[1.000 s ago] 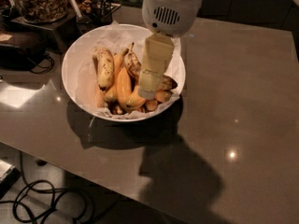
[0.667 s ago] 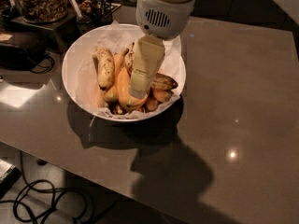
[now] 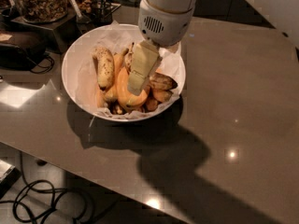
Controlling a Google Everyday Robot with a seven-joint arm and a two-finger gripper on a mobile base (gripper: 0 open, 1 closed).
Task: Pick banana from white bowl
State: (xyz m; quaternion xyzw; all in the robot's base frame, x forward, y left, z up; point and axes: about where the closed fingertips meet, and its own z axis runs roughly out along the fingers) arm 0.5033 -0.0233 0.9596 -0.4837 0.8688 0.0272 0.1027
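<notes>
The white bowl (image 3: 79, 55) with paper lining sits on the table at upper left and holds a bunch of bananas. A brown-mottled dull yellow banana (image 3: 164, 81) shows at the right of the bunch, its left part hidden behind my gripper. A plump pale speckled banana (image 3: 105, 67) lies at the left, and smooth orange-yellow bananas (image 3: 122, 93) lie in the middle. My gripper (image 3: 137, 86) hangs from the white wrist (image 3: 163, 17), points down into the bowl's middle and sits over the orange-yellow bananas, just left of the mottled one.
The grey table (image 3: 233, 101) stretches to the right and front. A container of nuts (image 3: 39, 1) on a dark stand and a black device (image 3: 21, 48) with a cord stand behind and left of the bowl. Cables (image 3: 42, 202) lie on the floor below the table's edge.
My gripper has shifted a little to the left, from the bowl's right side towards its middle. The bananas have not visibly moved.
</notes>
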